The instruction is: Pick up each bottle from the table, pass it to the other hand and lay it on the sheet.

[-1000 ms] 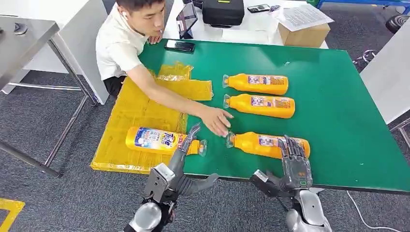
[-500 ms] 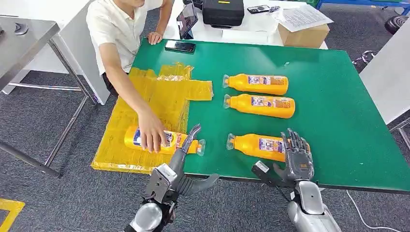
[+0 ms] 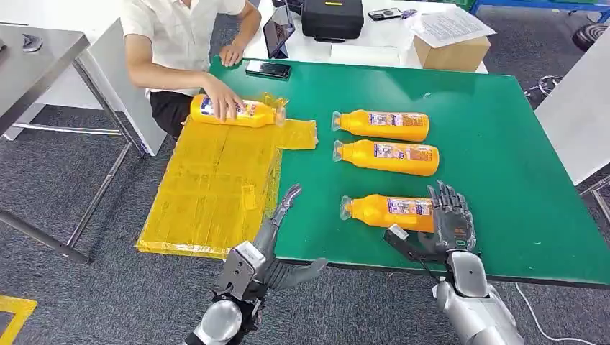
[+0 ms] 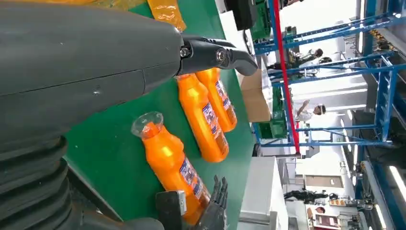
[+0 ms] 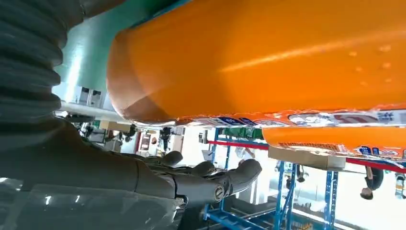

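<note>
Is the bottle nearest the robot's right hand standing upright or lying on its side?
Lying on its side. The nearest bottle rests lengthwise on the green table, cap end away from the right hand at its base.

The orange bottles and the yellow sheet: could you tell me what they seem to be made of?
Bottles: likely glossy plastic with a printed label; a bright highlight runs along the body. Sheet: seemingly thin, shiny plastic film, wrinkled and creased into panels.
</note>
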Controlling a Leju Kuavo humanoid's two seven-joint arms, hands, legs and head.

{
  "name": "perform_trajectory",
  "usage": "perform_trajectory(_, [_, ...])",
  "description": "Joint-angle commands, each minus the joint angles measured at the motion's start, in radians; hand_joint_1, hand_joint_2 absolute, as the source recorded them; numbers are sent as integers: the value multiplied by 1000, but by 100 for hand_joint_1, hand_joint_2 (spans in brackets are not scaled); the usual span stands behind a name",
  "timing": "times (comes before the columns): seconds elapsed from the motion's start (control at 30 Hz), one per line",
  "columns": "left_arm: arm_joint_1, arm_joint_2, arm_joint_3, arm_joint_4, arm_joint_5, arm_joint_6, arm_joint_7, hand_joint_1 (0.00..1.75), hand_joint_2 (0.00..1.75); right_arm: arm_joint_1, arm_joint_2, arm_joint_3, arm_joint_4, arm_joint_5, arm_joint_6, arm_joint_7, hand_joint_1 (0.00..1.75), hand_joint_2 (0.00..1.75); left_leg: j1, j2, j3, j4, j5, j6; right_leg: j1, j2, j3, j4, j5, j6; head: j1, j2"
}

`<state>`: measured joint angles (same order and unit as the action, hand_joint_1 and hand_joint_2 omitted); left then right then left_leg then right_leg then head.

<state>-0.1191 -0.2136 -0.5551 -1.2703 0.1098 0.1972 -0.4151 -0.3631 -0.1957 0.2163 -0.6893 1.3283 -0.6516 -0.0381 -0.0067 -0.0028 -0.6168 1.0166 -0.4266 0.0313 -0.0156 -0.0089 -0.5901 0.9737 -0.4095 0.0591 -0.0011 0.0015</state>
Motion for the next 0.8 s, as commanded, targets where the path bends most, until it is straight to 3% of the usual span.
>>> perform_trajectory(0.03, [-21, 22, -6, 44, 93, -70, 67, 0, 175, -27, -16, 10, 175, -28, 146, 45, 0, 175, 1, -1, 5, -2, -1, -2, 1, -1, 5, -2, -1, -2, 0, 0])
perform_trajectory(0.17, [-23, 26, -11, 39, 108, -89, 76, 0, 175, -41, -20, -10, 227, -65, 215, 25, 0, 175, 1, -2, 8, -2, 0, -2, 1, -2, 7, -2, 0, -2, 0, 0])
perform_trajectory(0.2, [-27, 28, -15, 40, 110, -93, 78, 0, 175, -45, -20, -11, 249, -81, 273, 11, 44, 175, 1, -1, 10, -2, 0, -2, 1, -2, 8, -3, 0, -3, 0, 0])
perform_trajectory(0.23, [-31, 30, -16, 43, 112, -95, 80, 0, 175, -42, -21, -20, 260, -105, 317, -3, 175, 175, 1, -1, 12, -1, -2, -1, 1, -2, 8, -3, -1, -2, 0, 0])
perform_trajectory(0.3, [-38, 32, -16, 49, 114, -99, 82, 0, 175, -33, -29, -29, 274, -135, 378, -30, 175, 175, 1, -3, 16, -1, -3, 1, 1, -4, 5, -4, -5, -6, 0, 0])
perform_trajectory(0.37, [-44, 37, -17, 53, 121, -108, 79, 0, 175, -4, -26, -100, 265, -268, 473, -152, 175, 175, 2, -4, 18, -2, -3, 1, 2, -5, 8, -6, -4, -6, 0, 0])
perform_trajectory(0.5, [-55, 40, -25, 66, 140, -132, 70, 0, 175, 52, -48, -123, 232, -400, 572, -323, 175, 175, 2, -4, 27, -2, -4, 2, 2, -6, 17, -8, -6, -5, 0, 0])
perform_trajectory(0.6, [-60, 34, -32, 68, 147, -140, 60, 0, 175, 66, -46, -132, 201, -461, 578, -373, 175, 175, 4, -7, 30, -5, -3, 1, 4, -9, 23, -13, -5, -6, 1, 0])
perform_trajectory(0.67, [-66, 29, -38, 65, 147, -142, 61, 0, 175, 61, -44, -120, 186, -481, 588, -387, 175, 175, 4, 1, 35, -2, -9, 3, 4, -2, 26, -11, -5, -5, 0, 0])
perform_trajectory(0.8, [-70, 18, -31, 72, 151, -135, 42, 0, 175, 102, -47, -105, 102, -572, 618, -484, 175, 175, 4, 3, 38, -3, -11, 2, 4, 0, 27, -12, -4, -4, 0, 0])
